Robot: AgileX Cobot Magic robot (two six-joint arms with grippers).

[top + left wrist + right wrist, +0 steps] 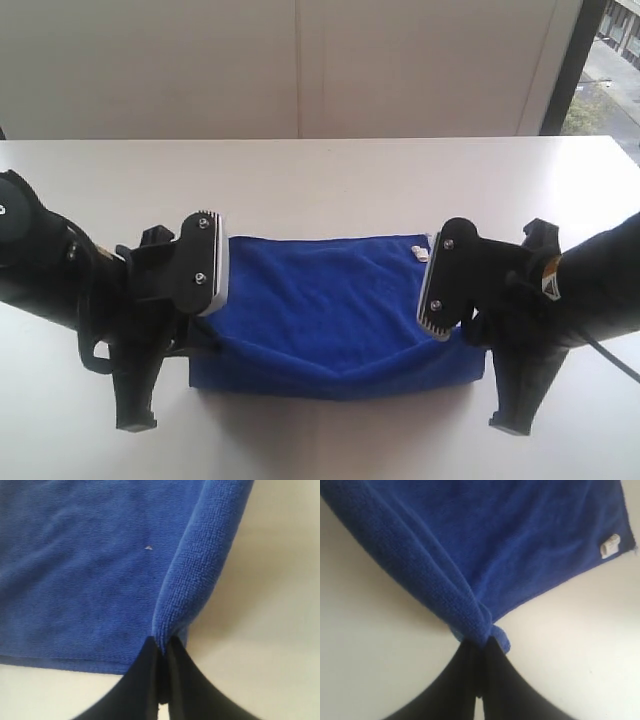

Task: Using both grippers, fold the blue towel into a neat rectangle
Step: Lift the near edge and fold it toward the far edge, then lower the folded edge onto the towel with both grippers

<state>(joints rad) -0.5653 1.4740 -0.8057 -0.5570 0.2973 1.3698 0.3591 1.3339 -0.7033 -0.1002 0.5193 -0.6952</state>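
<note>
Two black arms (pixel 50 270) are seen reaching in from the left and right over a white table (pixel 320 190), with a blue towel (pixel 330 310) spread between them. The towel is laid near the middle of the table, with its far edge flat on the surface. Soft creases are drawn from both near corners towards the middle of the near edge.

The left near corner is pinched by the left gripper (pixel 162 647), whose jaws are clamped together on a small bunch of cloth. From the tips, a rounded ridge of raised fabric is pulled up and away along the towel's near edge. The right near corner is gripped in the same way by the right gripper (pixel 481 642), its jaws pressed tight around a twisted roll of cloth.

A small white tag (pixel 421 252) is sewn at the towel's far right corner, close to the right arm. A pale wall (pixel 200 60) is seen behind the table, and a window (pixel 612 60) is shown at the upper right of the exterior view.
</note>
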